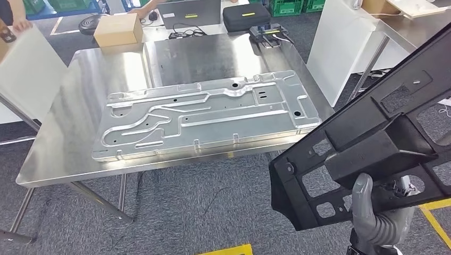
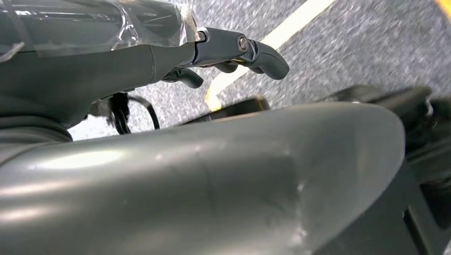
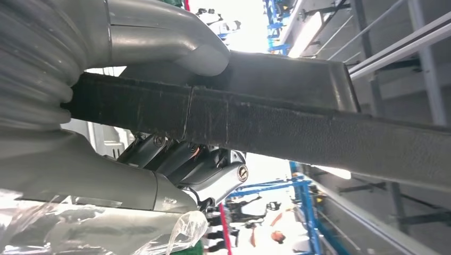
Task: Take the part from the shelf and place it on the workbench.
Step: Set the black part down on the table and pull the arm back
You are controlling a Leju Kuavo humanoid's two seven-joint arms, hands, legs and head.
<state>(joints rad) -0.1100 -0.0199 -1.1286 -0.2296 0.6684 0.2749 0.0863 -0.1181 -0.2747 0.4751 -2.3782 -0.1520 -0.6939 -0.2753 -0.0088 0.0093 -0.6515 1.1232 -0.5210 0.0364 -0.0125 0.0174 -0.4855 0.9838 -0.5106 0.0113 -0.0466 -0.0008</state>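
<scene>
- One black part (image 1: 372,143), a long openwork frame with cut-out windows and a raised block in its middle, was held in the air off the front right corner of the surface (image 1: 80,106), above the grey carpet and not touching the metal.
- The part was tilted, its low rounded end near the surface's front edge and its other end rising toward the upper right of the head view.
- The right robot hand (image 1: 372,212) gripped the part from below, its grey thumb lying up against the frame's face.
- In the right wrist view the right robot hand (image 3: 159,106) clamped a dark bar of the part (image 3: 319,133), with the thumb on one side and the darker fingers (image 3: 181,159) curled against the other.
- The left robot hand (image 2: 234,53) hung above the carpet near a yellow floor line (image 2: 276,37); its fingers were open with nothing between them.
- A large silver stamped plate (image 1: 207,114) lay flat along the surface's front half, reaching close to its front edge and right edge.
- A cardboard box (image 1: 118,29) stood at the far left corner of the surface.
- A black case (image 1: 246,16) and a laptop (image 1: 189,11) sat beyond the surface's far edge.
</scene>
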